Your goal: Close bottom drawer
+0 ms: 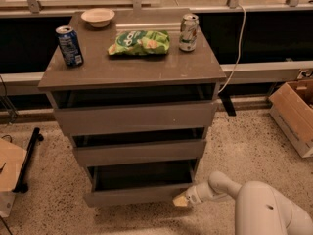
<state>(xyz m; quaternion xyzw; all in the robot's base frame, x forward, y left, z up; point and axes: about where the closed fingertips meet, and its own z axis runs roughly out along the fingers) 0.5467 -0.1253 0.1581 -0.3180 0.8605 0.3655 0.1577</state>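
The grey-brown cabinet (pixel 132 72) has three stacked drawers, all pulled out a little. The bottom drawer (pixel 134 195) is the lowest one. It stands open, with its plain flat front panel forward and its dark box showing above it. My gripper (pixel 180 200) is at the end of the white arm that comes in from the lower right. Its tip is against the right end of the bottom drawer's front panel.
On the cabinet top are a blue can (pixel 69 45), a white bowl (pixel 98 17), a green chip bag (pixel 140 42) and a green-white can (pixel 188 32). A cardboard box (pixel 296 114) stands on the floor at right. A black stand (pixel 28 160) lies at left.
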